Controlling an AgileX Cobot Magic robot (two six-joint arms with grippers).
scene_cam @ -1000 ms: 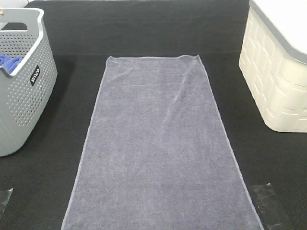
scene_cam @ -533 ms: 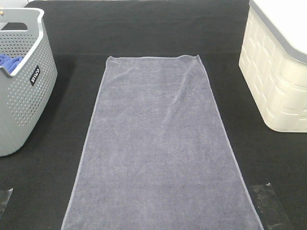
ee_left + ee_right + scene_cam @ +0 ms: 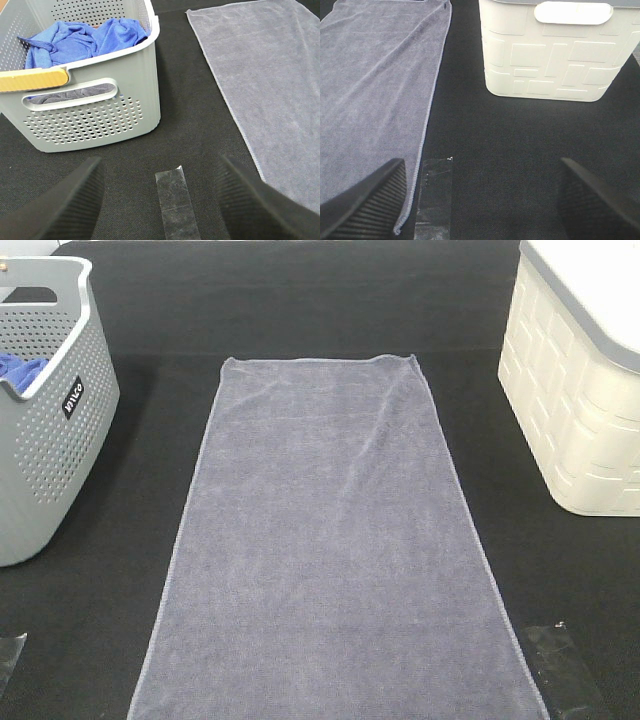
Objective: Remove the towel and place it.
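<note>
The towel [image 3: 335,550] lies flat mid-worktop, grey basket [image 3: 45,420] at 9 o'clock. Both jaws stand spread, empty. Best pinch only hem corners, lifting evenly.

Slate-grey towel [image 3: 335,550], perforated grey basket [image 3: 45,450], blue cloth [image 3: 82,40].

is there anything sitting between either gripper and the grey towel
Nothing visible. The slate-grey terry towel lies flat and uncovered on the black mat. Only bare mat and a clear tape strip separate the left gripper from it; the right gripper, jaws open, hangs at its edge.
</note>
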